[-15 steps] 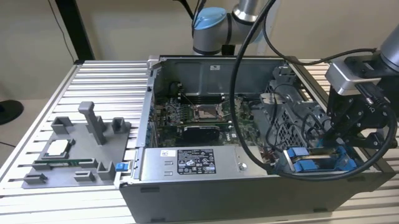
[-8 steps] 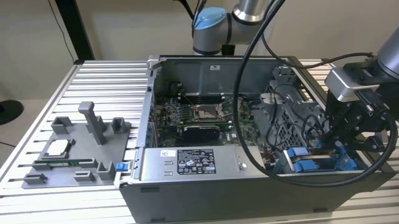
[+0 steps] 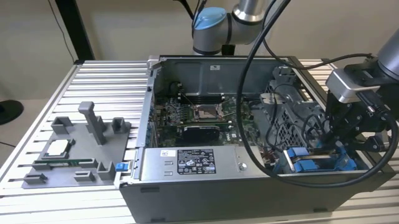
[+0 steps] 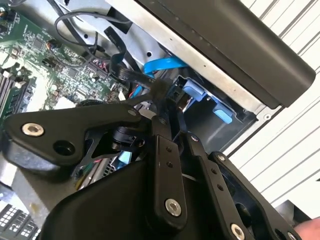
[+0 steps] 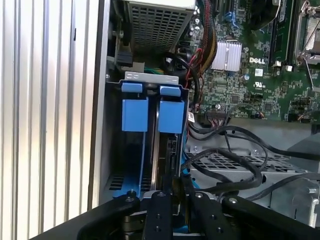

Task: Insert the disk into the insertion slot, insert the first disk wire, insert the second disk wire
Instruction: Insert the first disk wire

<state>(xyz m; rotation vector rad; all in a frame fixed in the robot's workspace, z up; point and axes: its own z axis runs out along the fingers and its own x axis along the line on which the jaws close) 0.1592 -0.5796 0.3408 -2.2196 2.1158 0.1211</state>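
Jaws are seen drawn almost together at the tip of the black metal gripper (image 4: 162, 95). A dark connector at the end of a black flat wire (image 4: 127, 72) appears to be pinched between them, though the contact itself is blurred in the second wrist view. A light-blue flat cable (image 4: 165, 64) is curved just beyond the fingertips.

In the first wrist view the gripper (image 5: 175, 192) is held directly in front of the insertion slot (image 5: 145, 76), a narrow bay in a grey perforated metal cage. Two bright blue plastic fronts are seated side by side in that bay. The disk (image 5: 171, 114), a flat silver-grey drive in a bright blue caddy, is lodged in the compartment nearer the green motherboard (image 5: 250, 85), and its dark edge can be followed back toward the gripper. In the compartment beside it, only a blue rail can be made out behind the blue front. Several black cables are looped over the grey perforated metal between the bay and the motherboard.

In the exterior view the gripper (image 3: 339, 147) is lowered into the corner of the open grey computer case (image 3: 212, 70) at the exterior view's right, just above the blue fronts. A grey labelled power-supply box (image 3: 187, 163) is mounted along the near side of the case. The case is set on a slatted aluminium worktop (image 3: 106, 79). A grey plastic fixture plate (image 3: 59, 175) with upright posts is laid well apart from the gripper, at the exterior view's left.
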